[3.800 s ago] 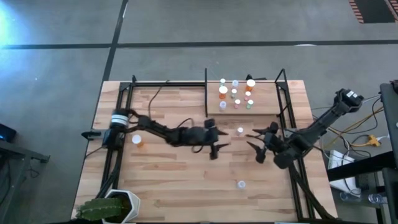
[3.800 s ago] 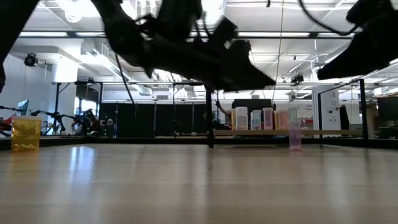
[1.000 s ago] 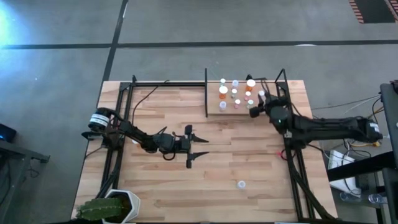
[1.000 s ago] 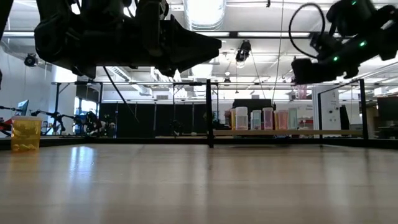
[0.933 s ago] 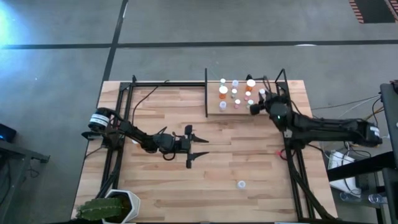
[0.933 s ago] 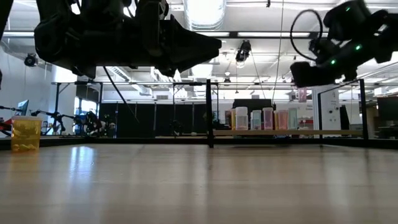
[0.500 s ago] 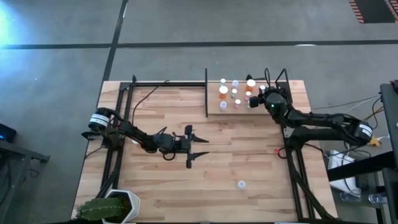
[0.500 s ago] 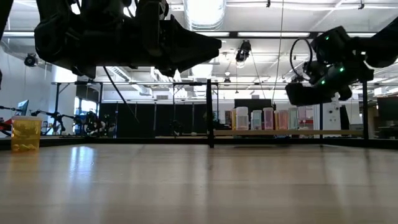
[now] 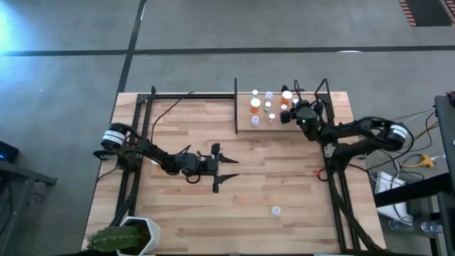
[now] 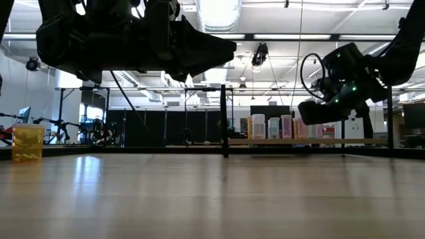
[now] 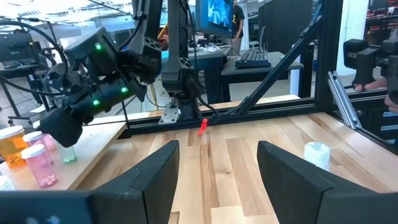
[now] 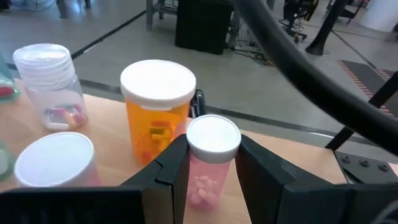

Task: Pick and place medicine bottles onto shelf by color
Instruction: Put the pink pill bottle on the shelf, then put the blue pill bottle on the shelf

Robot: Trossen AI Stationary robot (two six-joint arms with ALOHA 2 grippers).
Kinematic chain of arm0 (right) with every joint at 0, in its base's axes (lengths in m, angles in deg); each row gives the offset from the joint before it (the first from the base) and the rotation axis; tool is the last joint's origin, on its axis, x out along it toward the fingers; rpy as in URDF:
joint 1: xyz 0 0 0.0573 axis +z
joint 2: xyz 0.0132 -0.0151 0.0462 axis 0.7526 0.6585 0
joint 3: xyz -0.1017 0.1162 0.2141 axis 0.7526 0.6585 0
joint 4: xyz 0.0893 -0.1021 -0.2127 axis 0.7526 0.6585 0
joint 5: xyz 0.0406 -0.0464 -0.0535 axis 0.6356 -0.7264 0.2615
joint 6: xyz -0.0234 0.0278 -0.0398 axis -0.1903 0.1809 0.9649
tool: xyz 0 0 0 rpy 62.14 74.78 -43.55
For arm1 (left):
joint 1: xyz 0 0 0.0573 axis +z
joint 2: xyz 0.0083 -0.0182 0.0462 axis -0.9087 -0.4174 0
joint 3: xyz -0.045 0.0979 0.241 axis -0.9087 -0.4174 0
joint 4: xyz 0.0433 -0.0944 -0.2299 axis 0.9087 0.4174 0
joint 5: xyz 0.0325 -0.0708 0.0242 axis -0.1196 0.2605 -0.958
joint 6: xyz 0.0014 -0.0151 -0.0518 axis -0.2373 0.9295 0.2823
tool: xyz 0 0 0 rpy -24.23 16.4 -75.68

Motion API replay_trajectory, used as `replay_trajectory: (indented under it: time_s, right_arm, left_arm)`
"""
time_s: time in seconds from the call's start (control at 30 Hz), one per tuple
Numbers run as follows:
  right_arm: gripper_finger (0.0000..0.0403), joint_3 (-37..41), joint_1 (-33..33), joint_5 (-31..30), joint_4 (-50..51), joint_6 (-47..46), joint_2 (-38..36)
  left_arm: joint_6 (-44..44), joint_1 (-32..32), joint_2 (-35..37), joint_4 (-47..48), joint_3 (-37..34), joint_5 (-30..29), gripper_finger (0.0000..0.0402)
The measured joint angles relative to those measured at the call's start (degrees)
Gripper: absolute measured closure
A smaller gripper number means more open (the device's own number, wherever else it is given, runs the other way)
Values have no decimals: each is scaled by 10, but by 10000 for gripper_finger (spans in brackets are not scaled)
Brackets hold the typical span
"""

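Note:
My right gripper (image 9: 287,114) hovers over the shelf (image 9: 244,126) at the far right, shut on a small pink medicine bottle (image 12: 210,163) with a white cap. Several white-capped bottles (image 9: 269,107) stand on the shelf board: an orange one (image 12: 158,110) and a clear one (image 12: 50,85) lie just beyond the held bottle. My left gripper (image 9: 227,168) hangs open above the table's middle with nothing between its fingers (image 11: 151,176). One bottle (image 9: 275,210) stands alone on the table near the front. My right gripper pinches the pink bottle's body just under the cap (image 12: 208,176) between its two fingers (image 12: 171,167). The fingers reach in from the table's right side, slanting down. The bottle stays upright; whether its base touches the shelf board is hidden.
Black rods and an upright bar (image 9: 236,107) frame the shelf. A potted green plant (image 9: 122,238) sits at the near left corner. A yellow-orange bottle (image 10: 28,143) stands at the left in the low view. A red scrap (image 11: 202,126) lies by the right rail.
My right gripper has shut on the pink bottle and carried it toward the table's far edge over the shelf, and has come lower with the bottle, which stays upright.

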Motion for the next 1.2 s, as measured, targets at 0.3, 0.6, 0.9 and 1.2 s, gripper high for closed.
replay_trajectory:
  time_s: [0.3,0.6,0.9,1.2]
  right_arm:
    - [279,0,0,-15,-11,-7,8]
    - [207,0,0,-16,-12,-5,-17]
    - [168,0,0,-17,4,22,-72]
    - [161,0,3,-16,83,37,-163]
  left_arm:
    - [0,0,0,0,0,0,201]
    - [0,0,0,0,0,0,201]
    - [0,0,0,5,0,0,201]
    - [0,0,0,7,0,0,201]
